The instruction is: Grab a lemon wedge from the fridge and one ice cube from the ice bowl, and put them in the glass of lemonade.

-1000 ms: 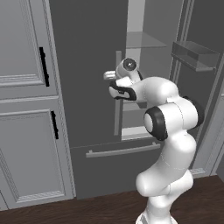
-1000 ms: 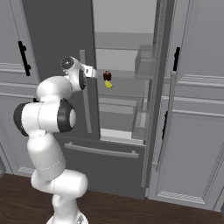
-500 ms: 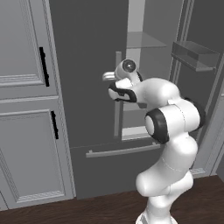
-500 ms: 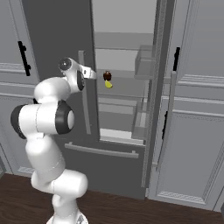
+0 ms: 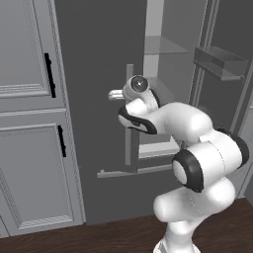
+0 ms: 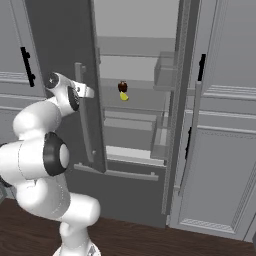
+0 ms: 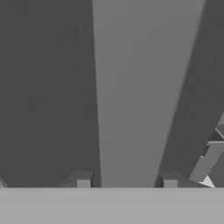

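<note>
The lemon wedge (image 6: 124,96) lies on a glass shelf (image 6: 140,102) inside the fridge (image 6: 65,75), a little above the middle of the right base view, bright yellow with its tip pointing up and left. A small dark brown jar (image 6: 122,86) stands just behind it, touching or nearly touching it.

The fridge's left door stands partly open, its dark grey face taking up the upper left of that view, and its long pale handle (image 6: 83,115) runs down the door's edge. In the hand view the same handle (image 7: 140,87) rises as a broad pale bar through the middle of the frame, with the dark door on either side. The two fingertips (image 7: 83,183) sit at the bottom, one on each side of the bar, close against its edges; the claw (image 7: 127,184) straddles the handle, and whether it presses on it or stands just clear I cannot tell.

In the left base view the white arm (image 5: 197,163) reaches from the lower right up to the handle (image 5: 130,118) at the centre. Door bins (image 5: 220,62) hang on the open right door at the upper right. Light grey cabinets (image 5: 29,123) with black handles fill the left side, above a dark wooden floor (image 5: 99,237).
</note>
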You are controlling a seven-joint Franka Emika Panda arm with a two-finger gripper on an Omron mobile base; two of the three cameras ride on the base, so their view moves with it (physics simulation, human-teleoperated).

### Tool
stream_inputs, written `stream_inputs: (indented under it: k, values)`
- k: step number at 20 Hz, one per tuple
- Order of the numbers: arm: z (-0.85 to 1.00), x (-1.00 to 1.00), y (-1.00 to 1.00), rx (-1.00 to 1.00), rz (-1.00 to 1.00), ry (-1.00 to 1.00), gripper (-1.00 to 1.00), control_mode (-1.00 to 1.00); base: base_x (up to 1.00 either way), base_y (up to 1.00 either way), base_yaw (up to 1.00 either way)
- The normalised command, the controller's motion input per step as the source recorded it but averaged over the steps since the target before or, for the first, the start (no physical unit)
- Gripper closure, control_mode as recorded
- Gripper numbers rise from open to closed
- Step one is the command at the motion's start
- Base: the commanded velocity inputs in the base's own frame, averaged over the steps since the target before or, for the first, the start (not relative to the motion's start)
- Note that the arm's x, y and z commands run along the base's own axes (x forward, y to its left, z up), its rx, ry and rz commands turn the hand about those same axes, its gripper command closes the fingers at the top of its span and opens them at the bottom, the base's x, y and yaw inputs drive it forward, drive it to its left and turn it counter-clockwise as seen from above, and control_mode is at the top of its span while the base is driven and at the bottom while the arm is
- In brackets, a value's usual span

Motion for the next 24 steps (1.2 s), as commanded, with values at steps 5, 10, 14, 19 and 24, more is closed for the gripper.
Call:
stream_inputs:
  k: [5,10,14,19,24]
  values:
    - [0.59,-1.0,0.66,-0.01,0.01,0.0,1.0,-1.0,0.0,0.0,0.0]
    - [0.5,-1.0,0.63,-0.01,0.03,0.0,1.0,-1.0,0.0,0.0,0.0]
    - [0.34,-0.99,0.21,0.0,0.08,0.0,1.0,-1.0,0.0,0.0,0.0]
    - [0.39,-0.99,-0.22,0.0,0.03,0.0,1.0,-1.0,0.0,0.0,0.0]
    - [0.56,-0.78,-0.64,0.0,0.0,-0.01,1.0,-1.0,0.0,0.0,0.0]
